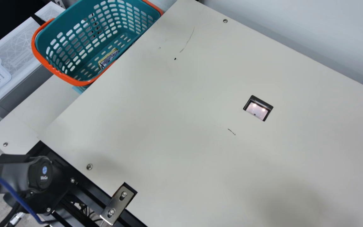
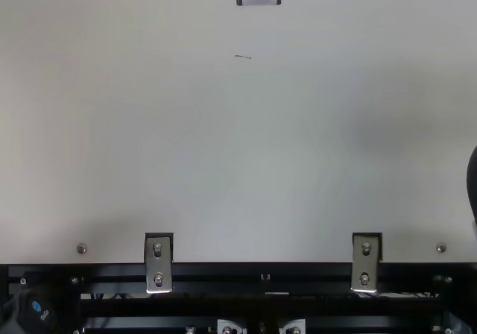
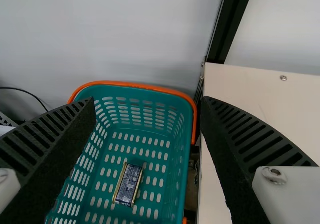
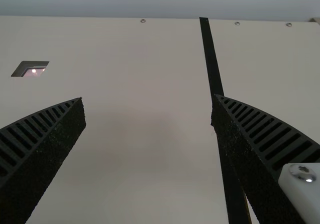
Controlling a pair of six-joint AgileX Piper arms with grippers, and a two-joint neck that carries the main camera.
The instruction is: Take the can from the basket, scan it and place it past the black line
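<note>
A flat can with a dark printed face and yellowish edge (image 1: pixel 108 59) lies on the bottom of the teal basket (image 1: pixel 62 75), near the wall on the table's side. From the left wrist, the can (image 3: pixel 128 185) shows down inside the basket (image 3: pixel 131 86), and my left gripper (image 3: pixel 149 103) is open above it, nothing between its fingers. My right gripper (image 4: pixel 148 99) is open and empty over the table, one finger overlapping the black line (image 4: pixel 212 64). The scanner window (image 1: pixel 257 110) is set into the tabletop, lit from within.
The cream table (image 1: pixel 169 126) has its edge right beside the basket. A white wall (image 3: pixel 120 29) rises behind. Metal brackets (image 2: pixel 158 263) sit along the table's front edge. A dark rounded part (image 2: pixel 473 181) stands at the top view's right edge.
</note>
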